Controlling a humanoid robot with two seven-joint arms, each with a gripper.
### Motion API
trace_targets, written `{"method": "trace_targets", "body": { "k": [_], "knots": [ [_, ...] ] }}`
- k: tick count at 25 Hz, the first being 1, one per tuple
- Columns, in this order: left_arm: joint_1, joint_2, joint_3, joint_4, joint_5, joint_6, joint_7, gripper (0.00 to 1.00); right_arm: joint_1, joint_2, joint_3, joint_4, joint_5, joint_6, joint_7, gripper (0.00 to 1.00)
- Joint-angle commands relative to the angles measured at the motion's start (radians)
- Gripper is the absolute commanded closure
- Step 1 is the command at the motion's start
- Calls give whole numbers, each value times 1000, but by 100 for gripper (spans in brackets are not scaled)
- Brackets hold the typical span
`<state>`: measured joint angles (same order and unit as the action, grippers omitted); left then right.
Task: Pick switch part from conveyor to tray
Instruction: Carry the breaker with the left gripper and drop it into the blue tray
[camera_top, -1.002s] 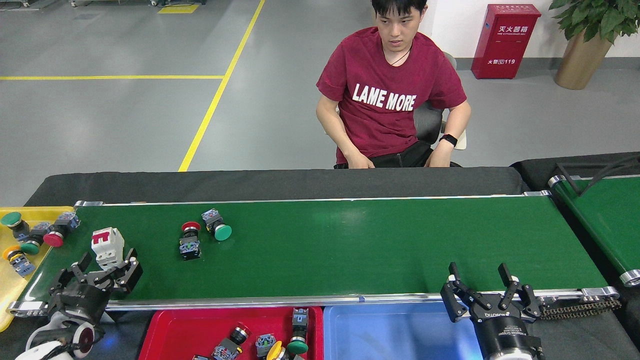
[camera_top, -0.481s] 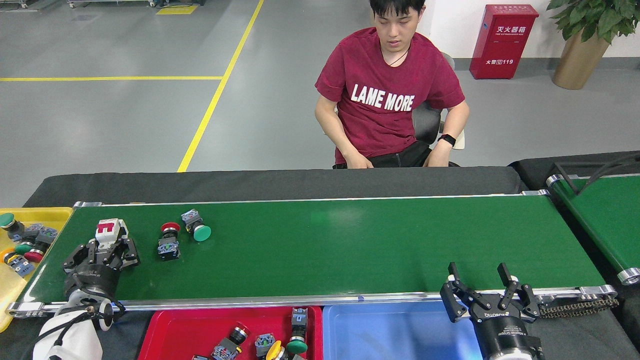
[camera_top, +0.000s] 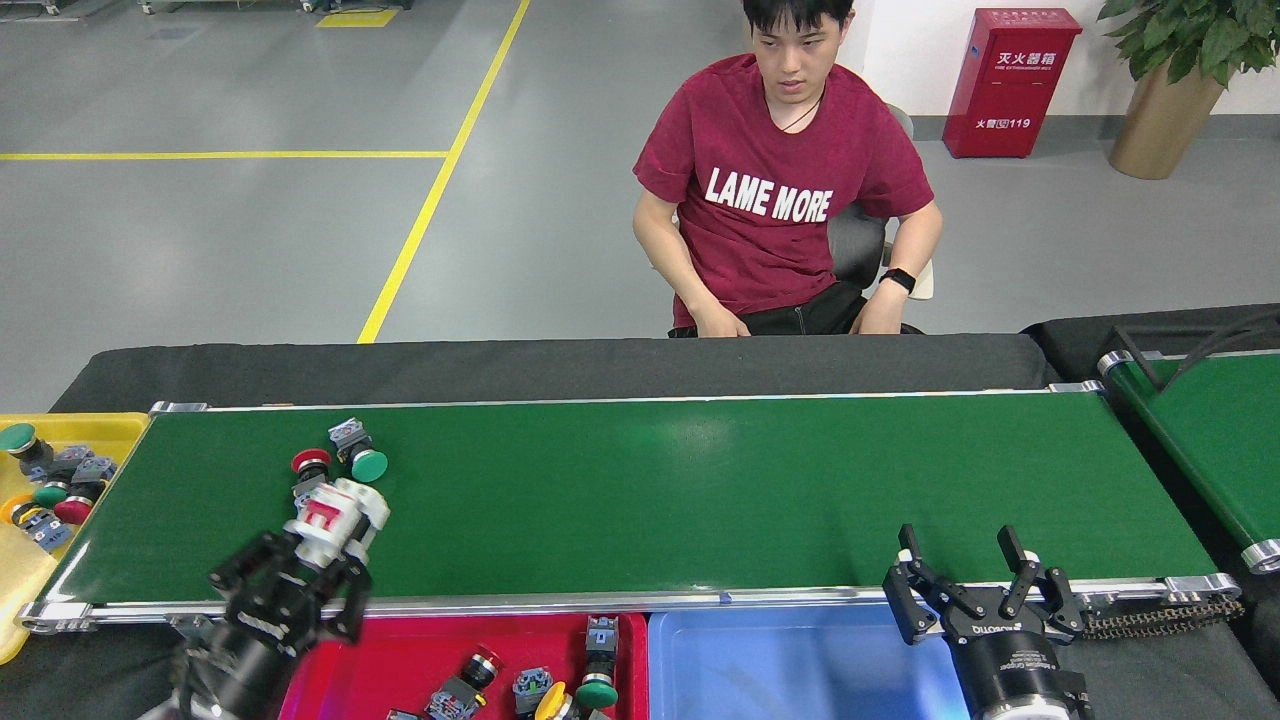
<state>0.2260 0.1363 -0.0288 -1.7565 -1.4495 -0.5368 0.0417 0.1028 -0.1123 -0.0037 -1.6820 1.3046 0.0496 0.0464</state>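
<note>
**Left gripper holds the breaker at the belt's near-left edge**

The left gripper (camera_top: 318, 560) is clamped on a white switch part with a red face (camera_top: 335, 515), held over the near rail of the conveyor (camera_top: 700, 495) at about 8 o'clock in the view. Its black fingers sit on either side of the part's lower body, and the part tilts toward 1 o'clock. Whether it touches the belt cannot be told.

Just beyond it, toward 12 o'clock, a red pushbutton (camera_top: 311, 464) and a green pushbutton (camera_top: 358, 455) lie on the belt, close to each other; the red one is just beside the held part's top.

From there to the right end roller the green belt is bare, wide room between the far and near silver rails.

Below the near rail, at 6 to 7 o'clock, a red tray (camera_top: 400, 655) holds several pushbutton parts along its bottom; its left side lies under the left gripper. A blue tray (camera_top: 790, 665) adjoins it on the right. A yellow tray (camera_top: 80, 430) with more pushbuttons sits off the belt's left end at 9 o'clock.

The right gripper (camera_top: 975, 580) stands with fingers spread apart, holding nothing, at 5 o'clock over the blue tray's right edge and the near rail.

A person (camera_top: 780, 190) in a red shirt sits beyond the far rail at 12 o'clock.
</note>
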Motion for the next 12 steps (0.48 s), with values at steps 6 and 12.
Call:
{"method": "trace_targets", "body": {
  "k": [6, 12],
  "knots": [
    [27, -133, -212, -20, -126, -12, -28, 97, 9, -60, -25, -27, -68, -28, -5, 3],
    [-73, -261, -431, -12, -212, 104, -105, 93, 11, -58, -25, -28, -68, -28, -7, 3]
  ]
}}
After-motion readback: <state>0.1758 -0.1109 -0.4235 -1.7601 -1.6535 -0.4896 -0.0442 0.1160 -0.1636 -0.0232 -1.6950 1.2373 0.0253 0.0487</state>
